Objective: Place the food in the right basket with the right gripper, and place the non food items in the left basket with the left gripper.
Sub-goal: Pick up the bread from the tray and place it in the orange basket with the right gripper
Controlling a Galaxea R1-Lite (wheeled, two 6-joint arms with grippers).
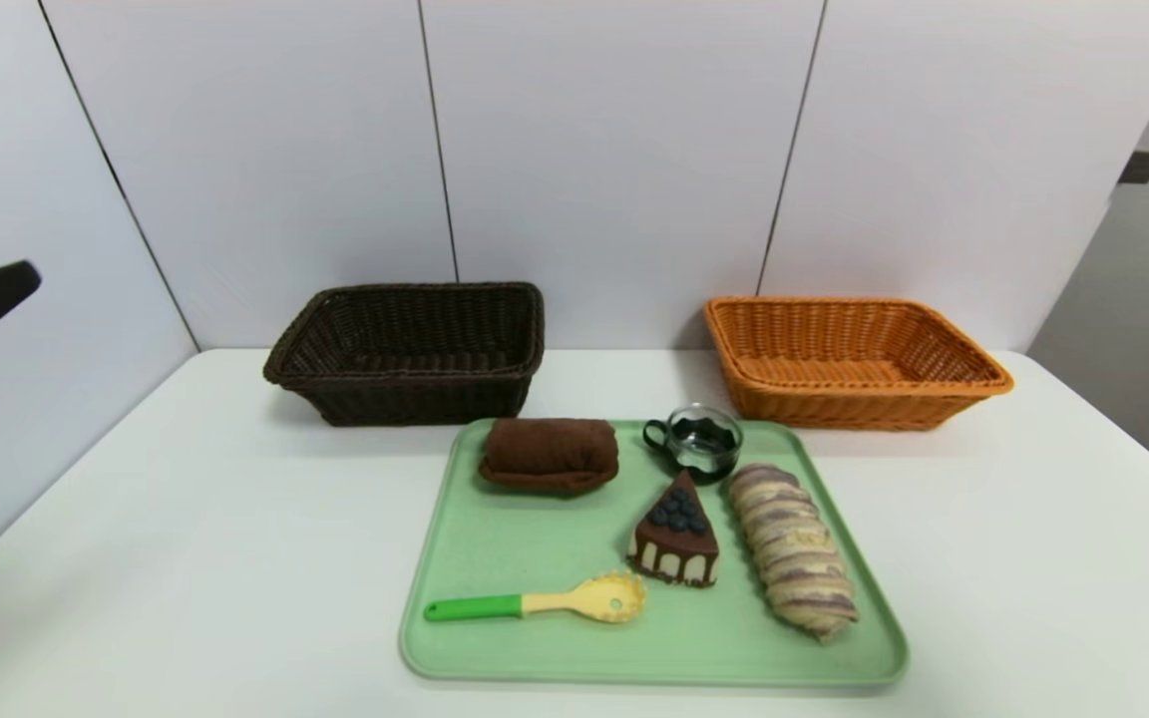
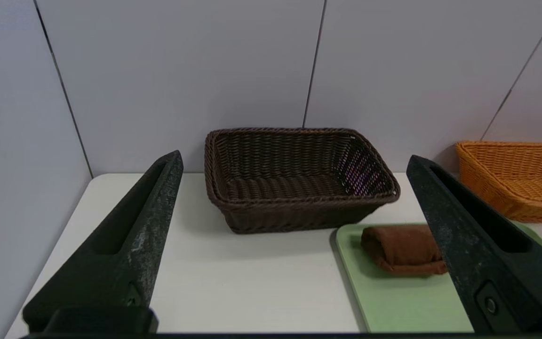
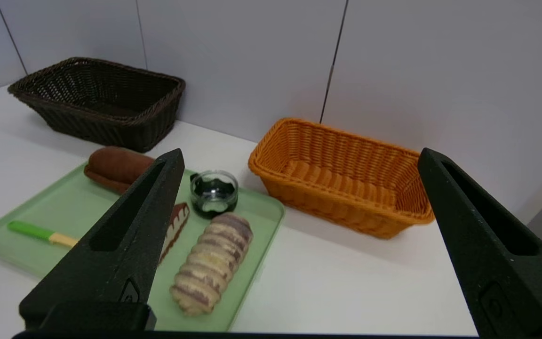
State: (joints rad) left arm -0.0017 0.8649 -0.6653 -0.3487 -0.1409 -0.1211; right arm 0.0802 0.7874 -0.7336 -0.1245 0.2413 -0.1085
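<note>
Left gripper [image 2: 294, 245]: jaws wide apart, nothing held — raised over the counter's near left side, facing the dark basket.
Right gripper [image 3: 299, 245]: jaws wide apart, nothing held — raised at the near right, facing the orange basket.
Tray [image 1: 495, 638]: green, near centre of the counter [image 1: 136, 558]; holds all five items, none sorted yet.
Spoon [image 1: 545, 601]: nearest item, lying flat — thin handle may slip a pinch. Below and right of the left gripper.
Cake [image 1: 676, 534]: wedge just beside the bread; a wide approach could knock either.
Bread [image 1: 794, 548]: long striped loaf on the tray's right side, below and ahead of the right gripper, on its inner side.
Cloth [image 1: 550, 454]: brown roll at the tray's far left, ahead of the left gripper; brown like food — risk of missorting.
Cup [image 1: 699, 439]: glass, far edge; smooth, may slide or tip.
Dark basket [image 1: 405, 354]: far left, empty.
Orange basket [image 1: 854, 359]: far right, empty; light, could shift if bumped.
</note>
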